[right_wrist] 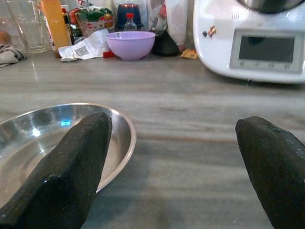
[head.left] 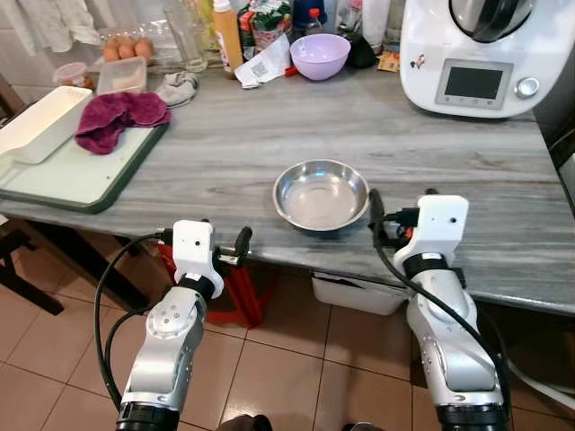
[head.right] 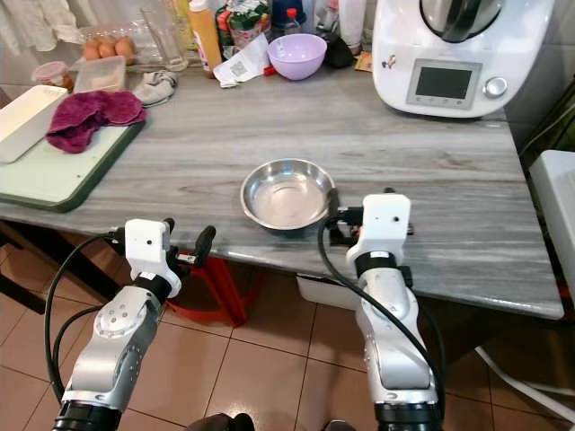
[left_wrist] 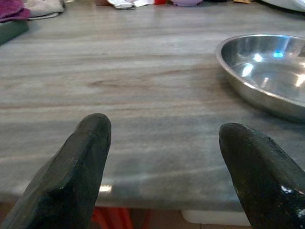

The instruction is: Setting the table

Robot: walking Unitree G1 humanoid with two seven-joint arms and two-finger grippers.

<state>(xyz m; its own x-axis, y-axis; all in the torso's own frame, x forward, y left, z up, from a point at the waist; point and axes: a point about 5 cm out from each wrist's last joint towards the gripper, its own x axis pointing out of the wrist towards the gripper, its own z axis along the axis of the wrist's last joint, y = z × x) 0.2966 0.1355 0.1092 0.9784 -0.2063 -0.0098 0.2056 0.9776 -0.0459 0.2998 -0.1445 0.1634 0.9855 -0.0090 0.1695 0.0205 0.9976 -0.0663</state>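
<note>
A shallow round stainless-steel bowl (head.left: 321,194) sits upright, mouth up, near the front edge of the grey wood-grain desk (head.left: 359,135); being round, it has no long axis. The right tool (right_wrist: 176,167) hangs open just beside its rim, the left tool (left_wrist: 164,167) open at the desk edge, apart from it.

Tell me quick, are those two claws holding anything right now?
Left gripper: open, holding nothing, at the table's near edge.
Right gripper: open, holding nothing, beside the steel bowl.
</note>
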